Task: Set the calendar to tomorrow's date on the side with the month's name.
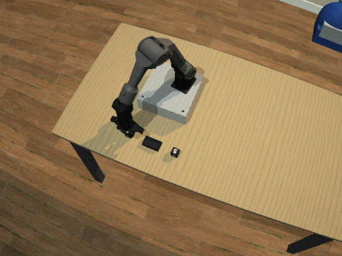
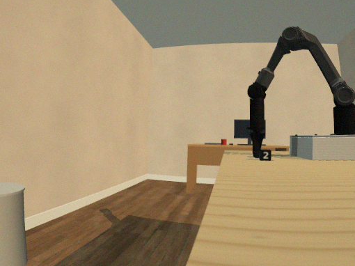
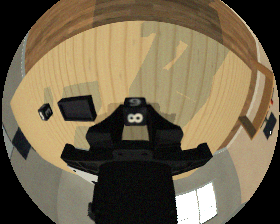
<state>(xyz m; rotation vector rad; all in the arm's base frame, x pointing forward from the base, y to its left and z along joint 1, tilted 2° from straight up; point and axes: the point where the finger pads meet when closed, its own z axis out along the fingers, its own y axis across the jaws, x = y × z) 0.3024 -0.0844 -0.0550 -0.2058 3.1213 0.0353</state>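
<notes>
My gripper [image 1: 128, 134] [image 2: 257, 154] [image 3: 135, 110] points down, low over the table, and is shut on a black cube [image 3: 135, 106]. In the wrist view that cube shows an 8, lying on its side, and a 6 or 9 on the face beyond. I cannot tell if it touches the table. The black tray [image 1: 151, 143] [image 3: 77, 108] lies beside the gripper and looks empty; the month's name is not readable. The other black cube [image 1: 175, 152] [image 2: 265, 155] [image 3: 45, 111] rests on the table past the tray, with a 5 on top and a 2 facing the exterior camera.
The arm's pale base block [image 1: 181, 100] [image 2: 330, 147] stands behind the tray and the gripper. The table's front edge runs close in front of the tray and the loose cube. Another desk [image 2: 205, 156] with a monitor stands in the background.
</notes>
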